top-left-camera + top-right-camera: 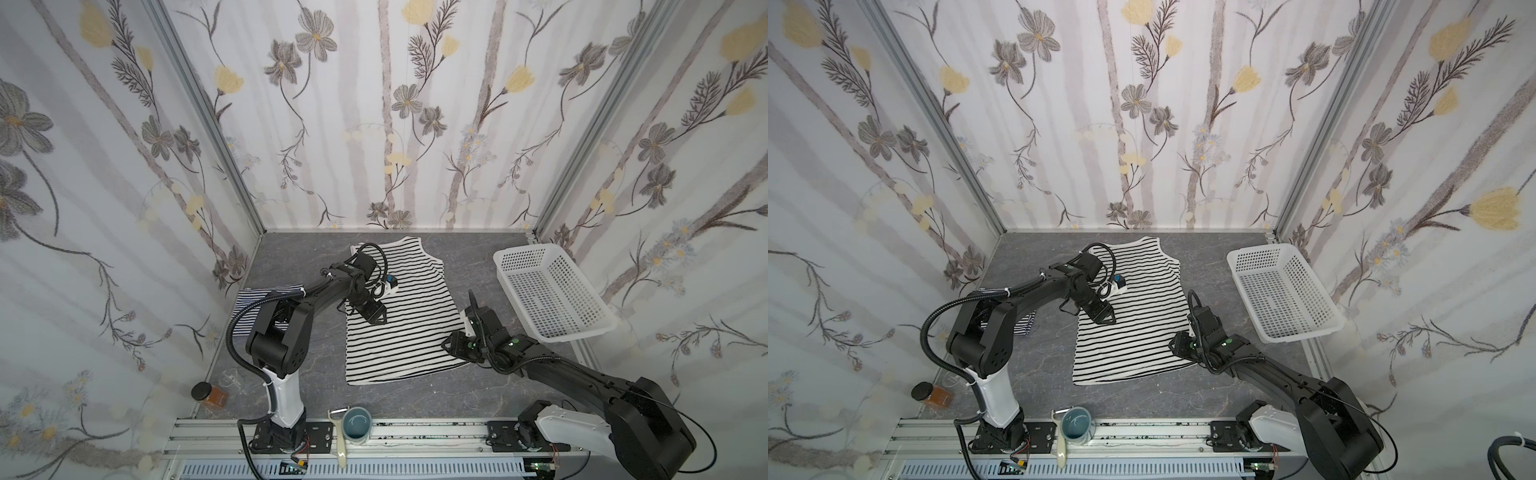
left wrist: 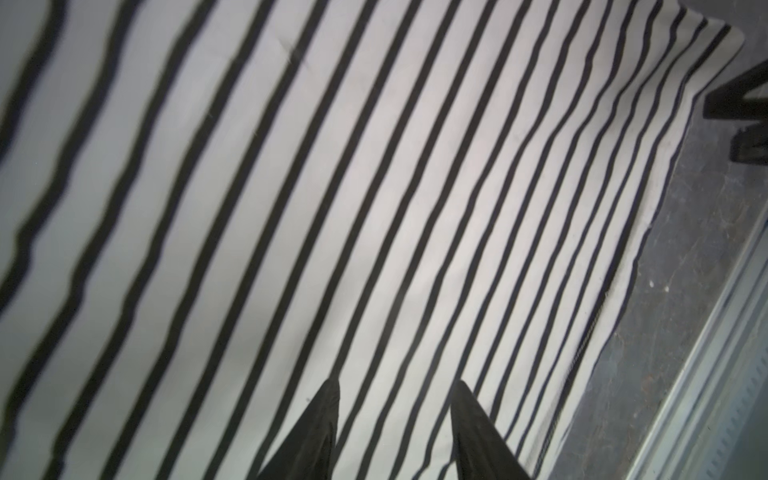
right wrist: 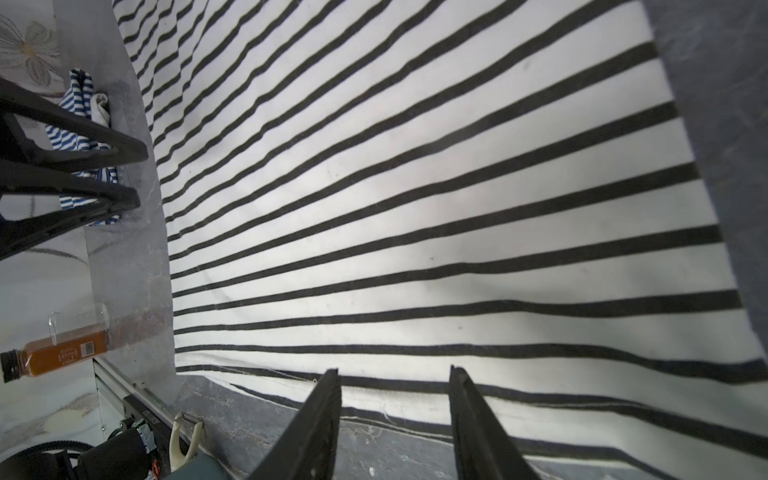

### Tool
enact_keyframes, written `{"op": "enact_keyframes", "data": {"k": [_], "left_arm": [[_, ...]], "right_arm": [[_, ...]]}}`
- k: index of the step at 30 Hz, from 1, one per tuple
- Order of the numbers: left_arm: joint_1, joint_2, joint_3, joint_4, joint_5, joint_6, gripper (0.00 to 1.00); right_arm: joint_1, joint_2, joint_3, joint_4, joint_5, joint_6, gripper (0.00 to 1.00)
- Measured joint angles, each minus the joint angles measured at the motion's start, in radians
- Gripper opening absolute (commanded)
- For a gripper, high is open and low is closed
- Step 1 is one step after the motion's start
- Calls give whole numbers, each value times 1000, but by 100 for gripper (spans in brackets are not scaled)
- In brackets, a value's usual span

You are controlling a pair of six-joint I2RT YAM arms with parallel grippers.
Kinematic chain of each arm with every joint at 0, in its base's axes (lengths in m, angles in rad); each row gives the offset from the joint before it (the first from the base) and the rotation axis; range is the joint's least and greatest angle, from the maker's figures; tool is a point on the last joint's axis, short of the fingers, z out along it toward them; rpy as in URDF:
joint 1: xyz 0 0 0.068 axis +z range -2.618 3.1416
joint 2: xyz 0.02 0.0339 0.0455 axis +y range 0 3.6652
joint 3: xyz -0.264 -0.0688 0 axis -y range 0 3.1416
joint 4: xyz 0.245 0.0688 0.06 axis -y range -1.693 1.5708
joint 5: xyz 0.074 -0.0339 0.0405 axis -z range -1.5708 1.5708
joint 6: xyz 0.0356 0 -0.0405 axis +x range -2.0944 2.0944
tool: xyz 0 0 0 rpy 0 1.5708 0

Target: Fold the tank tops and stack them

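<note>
**A:** Quick check, how far along are you?

**B:** Early, I'd say. Your white black-striped tank top (image 1: 399,316) lies spread flat mid-table and nothing is stacked. The navy-striped tank top (image 1: 249,301) sits apart by the left wall, mostly hidden behind your left arm. It looks compact, maybe folded, but I can't tell. Left to do: fold the white one, then stack the pair.

**A:** Which way does the white one point?

**B:** Shoulders and neck point to the back wall, hem to the arm bases. So the long axis runs back to front and the stripes run across it. The right armhole shows, but the left edge is straight — I can't tell if a lengthwise fold is already in.

**A:** Jaws?

**B:** Your left gripper (image 2: 395,386) is over the top's left-centre, jaws spread partway with nothing between them. Your right gripper (image 3: 395,374) is at the hem's right corner, also spread — no pinch. I can't tell if either touches the cloth. The basket (image 1: 548,291) at right has nothing in it.
</note>
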Motion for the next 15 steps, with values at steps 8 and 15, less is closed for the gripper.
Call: {"op": "enact_keyframes", "data": {"k": [8, 15], "left_arm": [[34, 294, 398, 3, -59, -20, 46], [66, 483, 669, 9, -125, -61, 48]], "right_arm": [[-23, 26, 16, -23, 58, 40, 44], [-5, 59, 33, 13, 77, 80, 44]]}}
